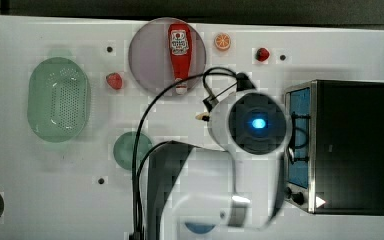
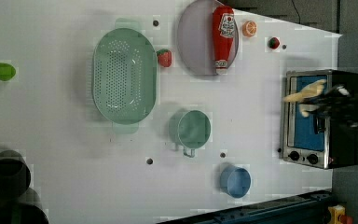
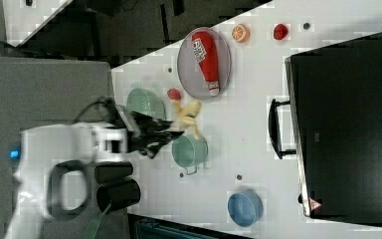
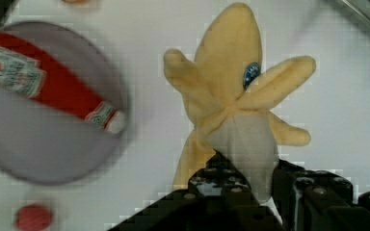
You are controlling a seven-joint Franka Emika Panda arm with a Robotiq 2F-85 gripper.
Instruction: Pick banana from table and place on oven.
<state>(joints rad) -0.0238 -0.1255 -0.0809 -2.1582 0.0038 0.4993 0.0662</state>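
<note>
Lab bench: white table (image 2: pixel 65 140), toy food, robot arm (image 1: pixel 215 200).

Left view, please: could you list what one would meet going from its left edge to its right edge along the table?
Green lime-like fruit → colander → strawberry → green cup → ketchup bottle on the plate → orange slice → small red fruit → oven, with the banana held in the gripper in front of it.

Soft matt plush banana (image 4: pixel 231 101)
</note>
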